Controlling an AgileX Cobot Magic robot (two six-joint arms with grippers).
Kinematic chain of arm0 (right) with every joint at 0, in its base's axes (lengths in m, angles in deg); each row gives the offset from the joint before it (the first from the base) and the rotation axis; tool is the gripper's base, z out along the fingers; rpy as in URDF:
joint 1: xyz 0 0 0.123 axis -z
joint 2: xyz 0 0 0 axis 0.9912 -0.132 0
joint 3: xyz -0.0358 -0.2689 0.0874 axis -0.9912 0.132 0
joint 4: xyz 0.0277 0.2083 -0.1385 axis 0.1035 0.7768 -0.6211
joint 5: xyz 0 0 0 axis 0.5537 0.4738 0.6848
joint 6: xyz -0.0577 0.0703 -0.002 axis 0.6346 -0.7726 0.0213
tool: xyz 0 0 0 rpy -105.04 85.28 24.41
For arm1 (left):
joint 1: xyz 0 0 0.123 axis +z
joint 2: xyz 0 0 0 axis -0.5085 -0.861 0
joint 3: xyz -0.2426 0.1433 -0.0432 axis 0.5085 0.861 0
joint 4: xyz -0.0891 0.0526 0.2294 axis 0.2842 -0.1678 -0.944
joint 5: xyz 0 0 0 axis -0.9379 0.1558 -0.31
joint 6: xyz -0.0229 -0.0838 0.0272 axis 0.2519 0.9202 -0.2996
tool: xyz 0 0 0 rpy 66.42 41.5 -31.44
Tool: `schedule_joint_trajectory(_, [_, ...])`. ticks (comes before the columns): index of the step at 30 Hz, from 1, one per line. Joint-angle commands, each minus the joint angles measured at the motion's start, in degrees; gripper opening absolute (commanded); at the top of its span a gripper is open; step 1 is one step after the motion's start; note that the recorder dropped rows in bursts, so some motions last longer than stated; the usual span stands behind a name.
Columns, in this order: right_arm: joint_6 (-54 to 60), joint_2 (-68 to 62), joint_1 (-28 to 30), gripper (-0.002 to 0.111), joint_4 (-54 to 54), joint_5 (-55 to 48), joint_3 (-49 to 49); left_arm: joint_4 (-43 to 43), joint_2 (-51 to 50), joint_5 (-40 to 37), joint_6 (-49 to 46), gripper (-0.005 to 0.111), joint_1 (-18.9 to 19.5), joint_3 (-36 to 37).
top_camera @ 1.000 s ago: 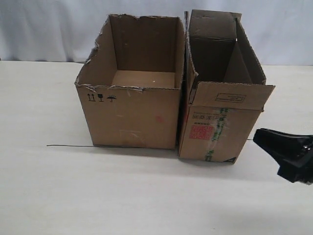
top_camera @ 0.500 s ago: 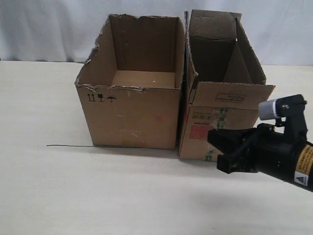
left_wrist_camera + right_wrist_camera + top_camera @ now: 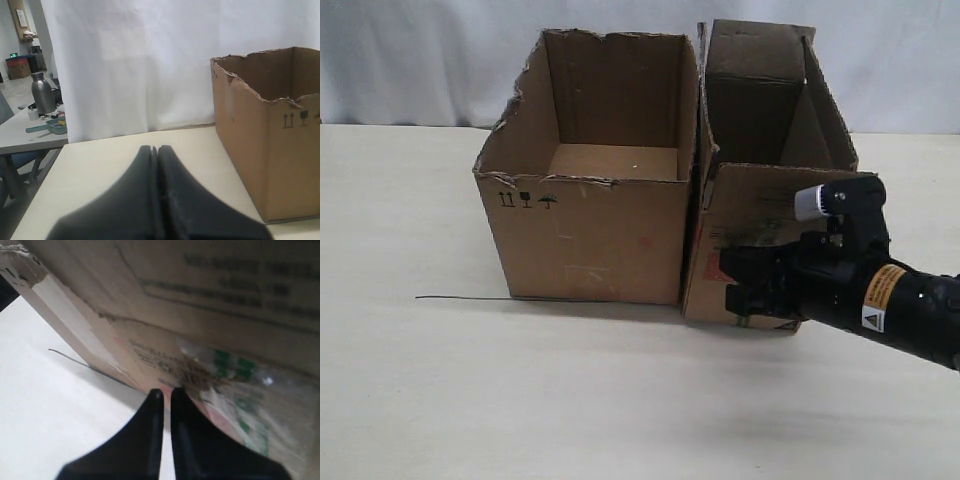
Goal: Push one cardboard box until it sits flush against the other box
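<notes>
Two boxes are sitting side by side on the table (image 3: 520, 400) in the exterior view. The cardboard box (image 3: 745, 200) is standing right of the other box (image 3: 585, 240), and their facing walls are meeting or all but meeting. Low down I cannot tell whether a sliver of gap is showing. You are holding the right gripper (image 3: 732, 282) low against the narrow box's printed front with its fingers pressed together, which suggests a blunt pusher rather than a grasp. The left gripper is not appearing here.

In the left wrist view, the left gripper (image 3: 156, 152) is hanging over the table, closed on nothing and apart from the other box (image 3: 270, 145), probably parked out of the way.

In the right wrist view, the right gripper (image 3: 163, 394) is sitting at the cardboard box (image 3: 225, 315), just under its green-striped tape (image 3: 235, 365). You are likely working low so the box slides instead of tipping.
</notes>
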Motion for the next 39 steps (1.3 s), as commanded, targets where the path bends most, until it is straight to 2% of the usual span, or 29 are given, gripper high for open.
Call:
schedule_joint_trajectory(1, [1.56,-2.45,-0.13,0.005,0.58,0.9,-2.35,-0.07,0.21,0.78,0.0,0.0,0.05,0.17])
schedule_joint_trajectory(7, [2.16,-4.07,-0.13,0.005,0.89,0.91,-3.86,-0.07,0.21,0.78,0.0,0.0,0.05,0.17])
schedule_joint_trajectory(11, [-2.66,-1.47,-0.13,0.005,-5.92,1.07,-3.86,-0.07,0.21,0.28,0.0,0.0,0.05,0.17])
schedule_joint_trajectory(16, [-11.31,6.3,-0.13,0.005,-14.06,0.95,-3.61,-0.07,0.21,0.5,0.0,0.0,0.05,0.17])
schedule_joint_trajectory(17, [-15.88,10.64,-0.13,0.005,-18.51,0.86,-3.61,-0.07,0.21,0.5,0.0,0.0,0.05,0.17])
schedule_joint_trajectory(20, [-21.68,19.89,-0.03,0.005,-23.08,-2.03,-3.61,-0.07,0.21,0.5,0.0,0.0,0.05,0.17])
schedule_joint_trajectory(22, [-17.72,27.29,1.66,0.005,-16.07,-9.92,-3.61,-0.07,0.21,0.5,0.0,0.0,0.05,0.17])
schedule_joint_trajectory(23, [-9.43,29.7,5.44,0.005,-5.51,-14.81,-4.02,-0.07,0.21,0.5,0.0,0.0,0.05,0.17])
schedule_joint_trajectory(24, [-5.62,29.82,8.11,0.005,-1.34,-15.73,-4.48,-0.07,0.21,0.5,0.0,0.0,0.05,0.17])
schedule_joint_trajectory(25, [-2.95,28.53,14.18,0.005,4.41,-15.85,-5.74,-0.07,0.21,0.5,0.0,0.0,0.05,0.17])
schedule_joint_trajectory(27, [-5.8,23.06,22.41,0.005,4.76,-15.62,-8.8,-0.07,0.21,0.5,0.0,0.0,0.05,0.17])
schedule_joint_trajectory(30, [-15.36,6.98,30.45,0.005,-4.99,-14.18,-15.04,-0.07,0.21,0.5,0.0,0.0,0.05,0.17])
schedule_joint_trajectory(33, [-27.62,-9.27,34.36,0.005,-15.79,-4.52,-22.61,-0.07,0.21,0.5,0.0,0.0,0.05,0.17])
schedule_joint_trajectory(36, [-32.93,-19.85,35.32,0.005,-20.48,4.78,-29.12,-0.07,0.21,0.5,0.0,0.0,0.05,0.17])
schedule_joint_trajectory(39, [-37.3,-28.65,35.2,0.005,-22.71,8.17,-36.08,-0.07,0.21,0.78,0.0,0.0,0.05,0.17])
